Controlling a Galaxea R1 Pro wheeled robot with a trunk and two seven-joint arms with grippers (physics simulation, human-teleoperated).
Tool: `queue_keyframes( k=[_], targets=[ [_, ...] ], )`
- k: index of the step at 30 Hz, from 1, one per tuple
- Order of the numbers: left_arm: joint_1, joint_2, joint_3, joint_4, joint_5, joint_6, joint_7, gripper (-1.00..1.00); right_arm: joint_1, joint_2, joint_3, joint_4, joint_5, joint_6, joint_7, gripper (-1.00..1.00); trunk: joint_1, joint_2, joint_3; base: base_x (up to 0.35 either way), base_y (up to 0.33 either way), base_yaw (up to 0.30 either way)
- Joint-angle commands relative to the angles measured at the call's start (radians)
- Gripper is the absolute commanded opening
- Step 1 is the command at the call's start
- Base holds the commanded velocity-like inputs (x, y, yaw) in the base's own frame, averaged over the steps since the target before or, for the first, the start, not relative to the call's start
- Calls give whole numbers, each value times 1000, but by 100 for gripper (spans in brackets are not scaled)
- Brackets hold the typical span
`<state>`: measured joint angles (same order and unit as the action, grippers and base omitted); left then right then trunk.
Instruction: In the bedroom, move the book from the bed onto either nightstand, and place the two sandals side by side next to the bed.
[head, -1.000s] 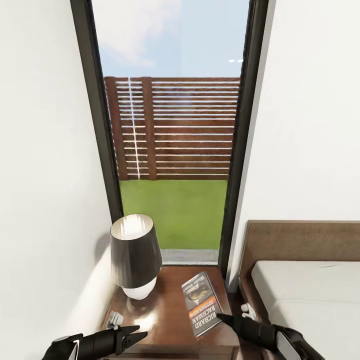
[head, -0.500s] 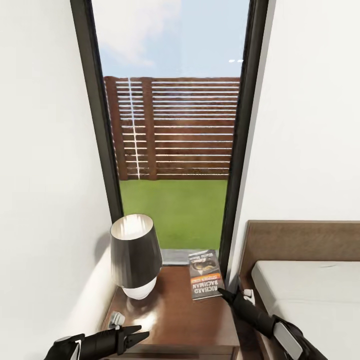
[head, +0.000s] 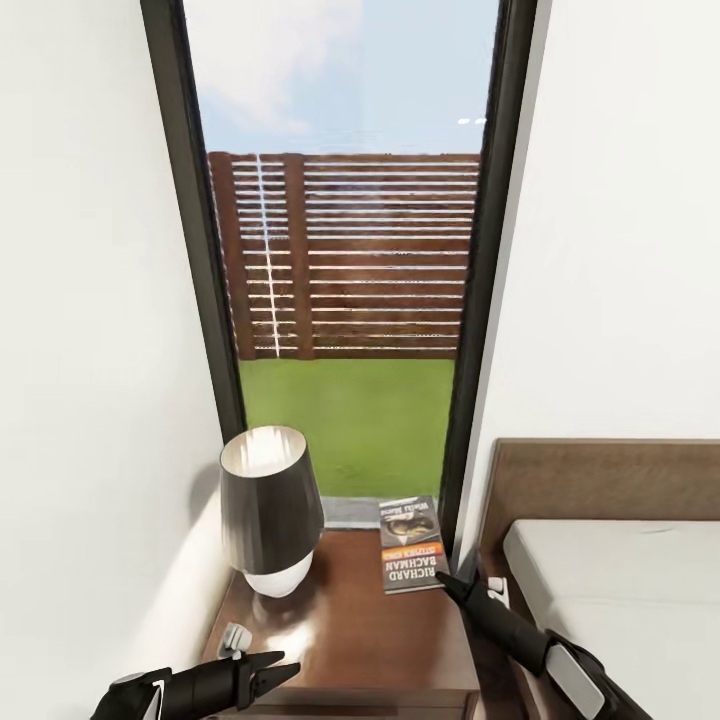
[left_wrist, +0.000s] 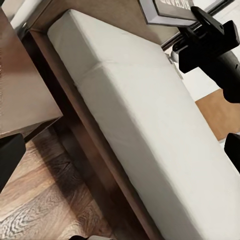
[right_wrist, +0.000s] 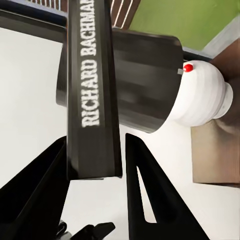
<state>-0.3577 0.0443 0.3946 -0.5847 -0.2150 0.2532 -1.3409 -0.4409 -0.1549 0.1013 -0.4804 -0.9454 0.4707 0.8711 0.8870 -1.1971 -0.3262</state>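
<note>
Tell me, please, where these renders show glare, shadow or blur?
Head view: window light glares off the nightstand beside the lamp, whose shadow falls on the wall. Right wrist view: the book is sharp, the lampshade behind it smeared. Left wrist view: even light on the bed.

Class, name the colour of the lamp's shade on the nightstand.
The lamp's shade is dark grey outside, pale inside; the head view shows it best.

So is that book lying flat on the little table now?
No, it's in the air: the book is roughly level, cover up, gripped by the right gripper above the nightstand.
</note>
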Motion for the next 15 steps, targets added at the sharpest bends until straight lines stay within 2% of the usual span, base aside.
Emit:
queue_keyframes(
  k=[1,15],
  targets=[
    [-1,-1,7,-1,-10,11,-8,100,-1,-1,5,0,-11,8,-1,-100,4,-8,-4,0,0,0],
    [0,-1,7,-1,-11,11,-7,100,-1,10,6,0,-9,8,-3,-100,58,-106,-48,0,0,0]
  ],
)
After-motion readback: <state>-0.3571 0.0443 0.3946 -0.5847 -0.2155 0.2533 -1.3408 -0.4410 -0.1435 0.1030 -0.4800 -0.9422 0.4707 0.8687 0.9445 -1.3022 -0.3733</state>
